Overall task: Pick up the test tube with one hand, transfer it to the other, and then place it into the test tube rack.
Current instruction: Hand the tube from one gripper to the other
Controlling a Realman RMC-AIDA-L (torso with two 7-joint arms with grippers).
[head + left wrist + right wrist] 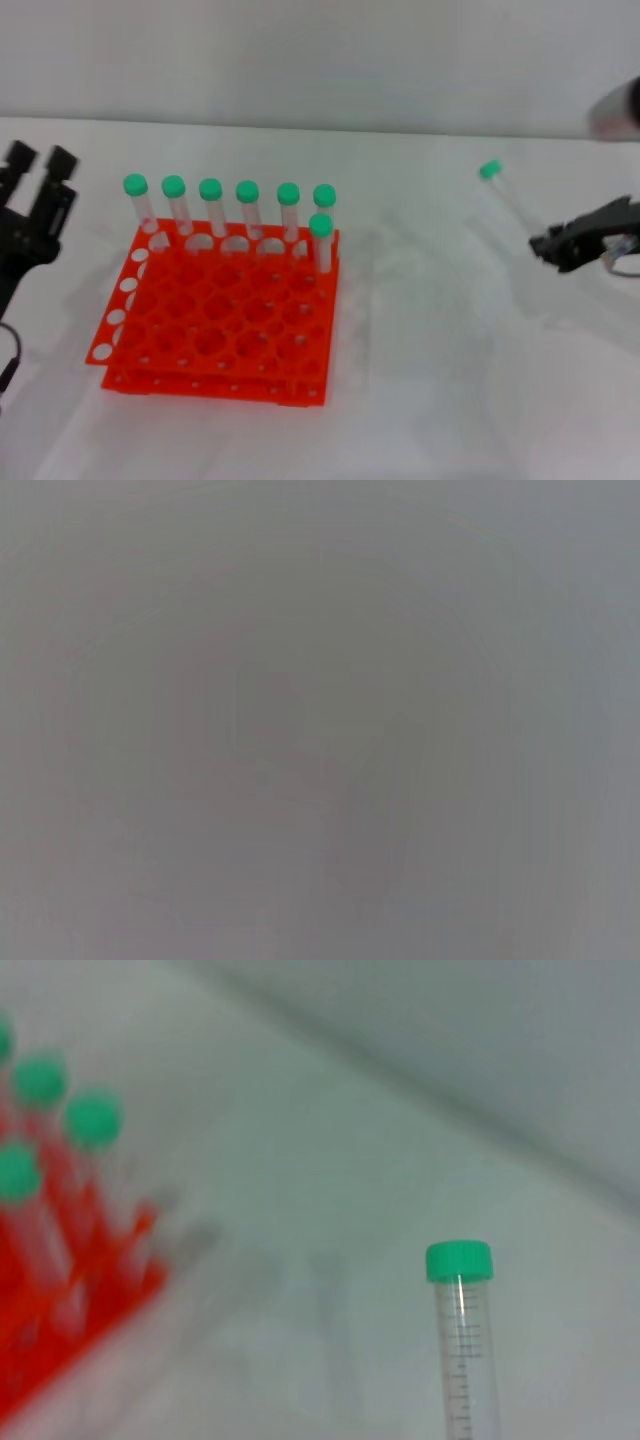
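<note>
White matte surface [430, 400] meeting a pale wall [320, 50] along a straight edge. Orange-red plastic rack [225, 325], square and 2-tiered with a grid of round holes, stands left of centre; 7 slim clear tubes with green screw caps stand upright in its far rows. The test tube [508, 198] [463, 1340], clear with fine graduation marks and a green cap, is held tilted above the surface at the right, well apart from the rack, its lower end in the right tool [578, 243], which is closed on it. Left tool [35, 205], black, fingers spread apart, moves at the left edge beside the rack. The left wrist view shows only uniform grey.
</note>
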